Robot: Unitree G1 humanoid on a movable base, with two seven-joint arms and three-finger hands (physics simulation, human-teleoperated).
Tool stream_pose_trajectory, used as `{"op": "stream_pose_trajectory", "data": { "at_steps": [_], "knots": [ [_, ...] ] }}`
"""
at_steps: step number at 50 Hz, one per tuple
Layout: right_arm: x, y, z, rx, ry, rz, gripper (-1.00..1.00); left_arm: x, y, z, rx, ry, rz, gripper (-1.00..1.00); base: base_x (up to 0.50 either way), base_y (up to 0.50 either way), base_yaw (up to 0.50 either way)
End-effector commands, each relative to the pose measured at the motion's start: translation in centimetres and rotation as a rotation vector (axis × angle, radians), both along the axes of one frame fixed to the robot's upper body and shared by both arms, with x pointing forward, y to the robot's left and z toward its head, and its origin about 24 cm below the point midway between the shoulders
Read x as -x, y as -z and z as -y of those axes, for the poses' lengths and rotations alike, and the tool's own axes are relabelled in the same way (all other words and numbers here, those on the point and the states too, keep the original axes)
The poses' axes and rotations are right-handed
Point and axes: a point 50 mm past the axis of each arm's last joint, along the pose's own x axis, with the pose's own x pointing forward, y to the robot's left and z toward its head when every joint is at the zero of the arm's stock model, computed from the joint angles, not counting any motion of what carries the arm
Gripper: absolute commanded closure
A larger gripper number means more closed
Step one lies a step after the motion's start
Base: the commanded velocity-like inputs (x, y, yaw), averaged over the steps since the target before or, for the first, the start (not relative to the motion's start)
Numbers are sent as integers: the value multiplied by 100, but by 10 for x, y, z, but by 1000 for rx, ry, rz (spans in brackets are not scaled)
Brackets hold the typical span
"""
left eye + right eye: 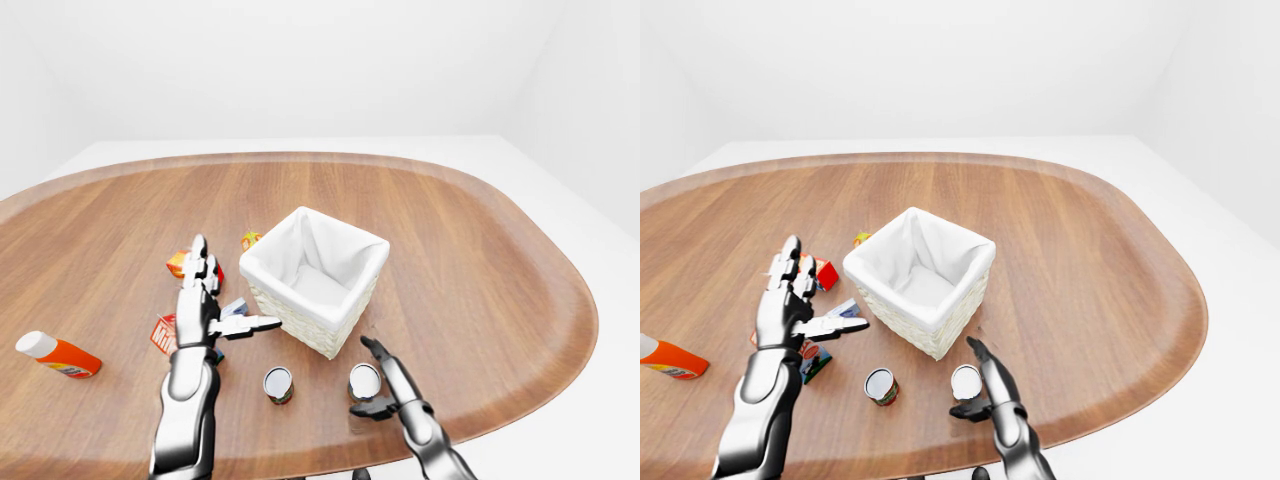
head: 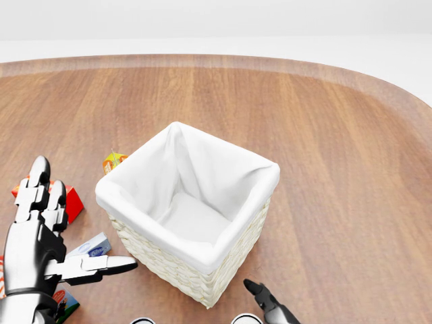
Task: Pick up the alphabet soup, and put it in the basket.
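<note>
Two small cans with silver tops stand on the wooden table below the basket: one (image 1: 278, 384) on the left with a red and green label, one (image 1: 364, 381) on the right. I cannot read which is the alphabet soup. My right hand (image 1: 378, 385) is open, its fingers standing just right of the right can, not closed round it. The white-lined wicker basket (image 1: 268, 266) stands upright and empty at the table's middle. My left hand (image 1: 225, 300) is open, raised flat to the left of the basket.
Left of the basket lie a red box (image 1: 180, 263), a blue-white small box (image 1: 235, 308), a small carton (image 1: 163, 333) and a yellow-orange packet (image 1: 250, 240). An orange bottle with a white cap (image 1: 57, 355) lies at the far left. The table's edge (image 1: 480, 425) runs close below my hands.
</note>
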Motion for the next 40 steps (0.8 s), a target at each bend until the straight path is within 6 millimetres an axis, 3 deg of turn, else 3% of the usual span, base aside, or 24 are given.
{"op": "stream_pose_trajectory", "data": {
  "at_steps": [1, 21, 28, 32, 40],
  "knots": [
    [2, 0, -2, -1, -11, -5, 100, 0, 1, 0, -1, 0, -2, -100, 0, 0, 0],
    [0, -2, 0, -8, -2, 6, 100, 0, 1, 0, -1, 0, -2, -100, 0, 0, 0],
    [-4, -17, 3, -39, 1, 64, 100, 0, 0, 0, -2, 1, -2, -100, 0, 0, 0],
    [-10, -41, 7, -90, 10, 156, 100, 0, 1, 0, -2, 0, -3, -100, 0, 0, 0],
    [-17, -69, 17, -133, 23, 263, 100, 0, 2, 0, -4, 0, -4, -100, 0, 0, 0]
  ]
}}
